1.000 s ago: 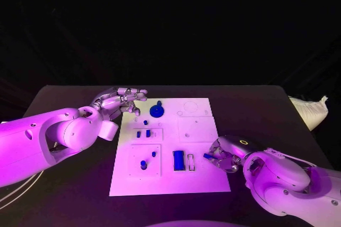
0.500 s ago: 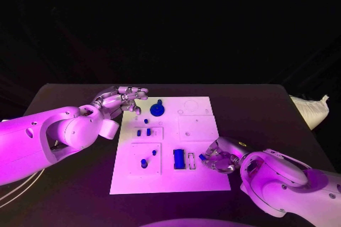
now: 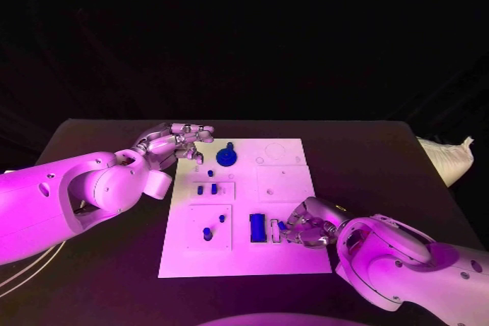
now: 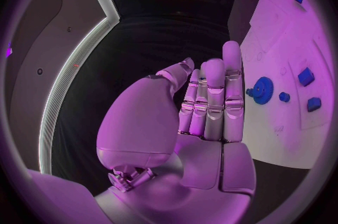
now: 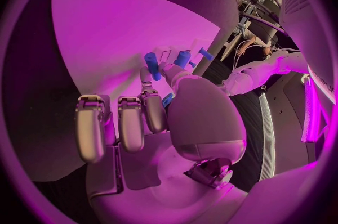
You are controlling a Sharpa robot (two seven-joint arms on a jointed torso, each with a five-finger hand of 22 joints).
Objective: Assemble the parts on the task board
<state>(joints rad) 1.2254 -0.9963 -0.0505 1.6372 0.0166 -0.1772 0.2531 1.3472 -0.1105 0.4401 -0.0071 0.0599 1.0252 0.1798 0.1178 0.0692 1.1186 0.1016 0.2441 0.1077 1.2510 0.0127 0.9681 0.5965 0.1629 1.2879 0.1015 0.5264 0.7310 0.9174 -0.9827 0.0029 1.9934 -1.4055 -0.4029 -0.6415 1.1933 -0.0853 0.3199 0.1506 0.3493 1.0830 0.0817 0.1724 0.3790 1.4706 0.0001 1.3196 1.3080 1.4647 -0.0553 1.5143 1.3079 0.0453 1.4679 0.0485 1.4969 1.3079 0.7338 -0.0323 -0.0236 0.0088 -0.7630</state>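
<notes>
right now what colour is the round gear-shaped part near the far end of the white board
Blue; the gear-shaped part shows best in the left wrist view.

The right hand [image 3: 306,225] covers the lower right stretch of the task board [image 3: 244,266], so the board's edge beneath it cannot be seen. A small blue part [image 3: 281,225] shows at its fingertips, too small in the head view to tell its shape or how it is gripped. The left arm is cut off by the left edge. In the right wrist view the blue piece [image 5: 168,101] shows plainly between the thumb and finger tips.
</notes>
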